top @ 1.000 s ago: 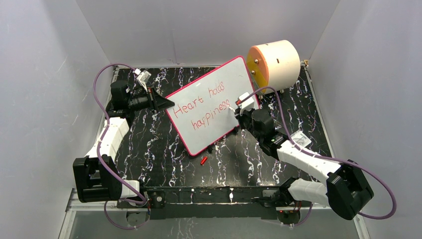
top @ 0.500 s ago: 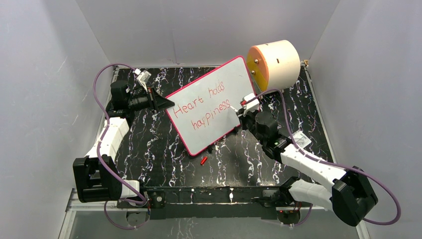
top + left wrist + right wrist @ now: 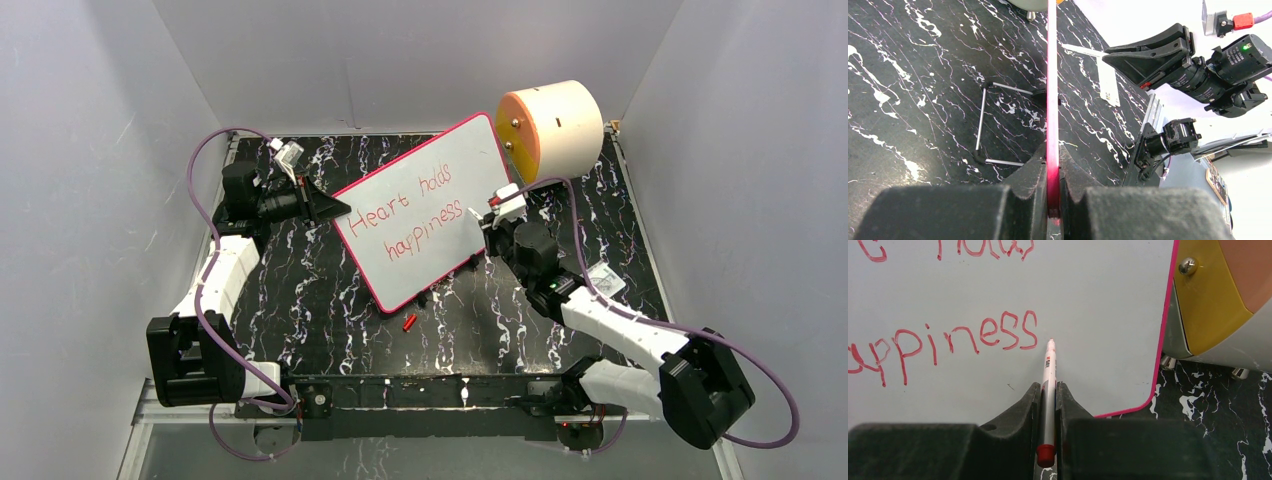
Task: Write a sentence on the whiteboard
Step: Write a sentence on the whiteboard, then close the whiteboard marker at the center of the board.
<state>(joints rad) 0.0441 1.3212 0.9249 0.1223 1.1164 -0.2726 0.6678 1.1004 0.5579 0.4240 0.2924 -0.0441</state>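
The whiteboard, white with a pink-red rim, stands tilted on the table. The sentence reads "Heart holds happiness" in red, in two slanted lines; its end also shows in the right wrist view. My left gripper is shut on the board's left edge; the left wrist view shows the rim edge-on between the jaws. My right gripper is shut on a white marker with a red end. Its tip sits just right of the last "s", close to the board.
A cream cylinder with an orange face stands behind the board's right corner. A red marker cap lies on the black marbled table in front of the board. A thin wire stand shows behind the board. Grey walls enclose the table.
My right gripper has moved a little right and away from the end of "happiness", carrying the marker. The left arm and the board have not moved.
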